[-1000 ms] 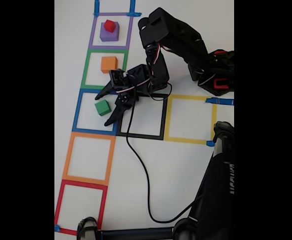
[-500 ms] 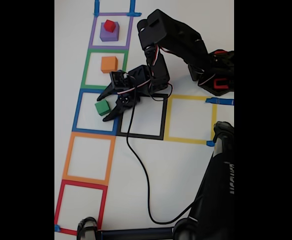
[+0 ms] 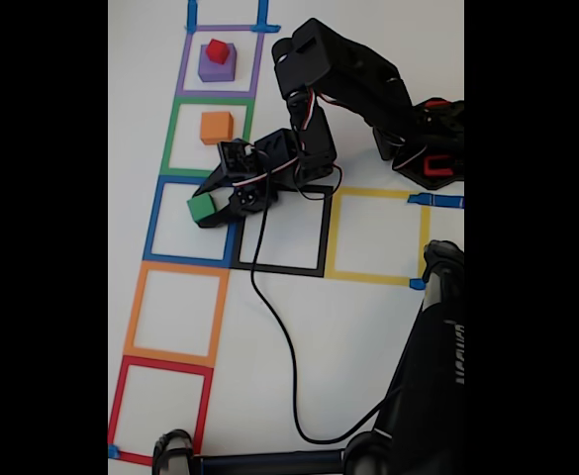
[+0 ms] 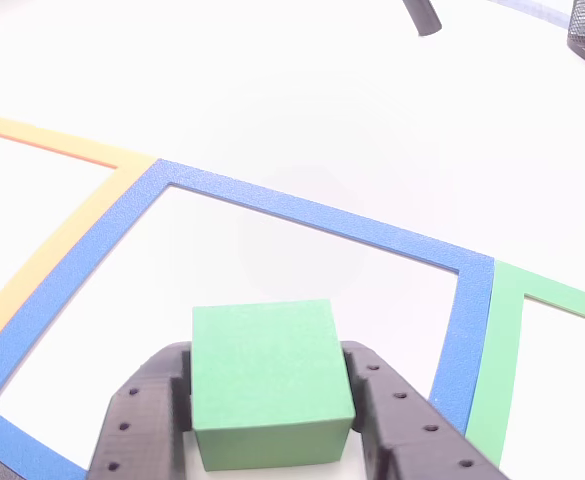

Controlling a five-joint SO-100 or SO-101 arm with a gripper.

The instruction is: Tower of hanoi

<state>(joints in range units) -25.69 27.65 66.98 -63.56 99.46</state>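
Observation:
A green cube (image 3: pixel 201 208) sits inside the blue taped square (image 3: pixel 156 226), and my gripper (image 3: pixel 210 205) is shut on it from the right. In the other view the green cube (image 4: pixel 269 385) fills the gap of the gripper (image 4: pixel 264 360), with a black finger (image 4: pixel 142 415) pressed against each side. An orange cube (image 3: pixel 216 127) rests in the green square (image 3: pixel 173 134). Further back, a small red cube (image 3: pixel 217 49) is stacked on a purple cube (image 3: pixel 216 66) in the purple square (image 3: pixel 184 61).
Empty orange (image 3: pixel 132 315), red (image 3: pixel 117 404), black (image 3: pixel 324 233) and yellow (image 3: pixel 334 236) taped squares mark the white table. My arm's base (image 3: pixel 428 143) stands at the right. A black cable (image 3: pixel 279 327) runs down to a dark stand (image 3: pixel 437 376) at the lower right.
The jaws stood open around the green cube a second ago. They have closed on it, and the cube has shifted slightly left and up.

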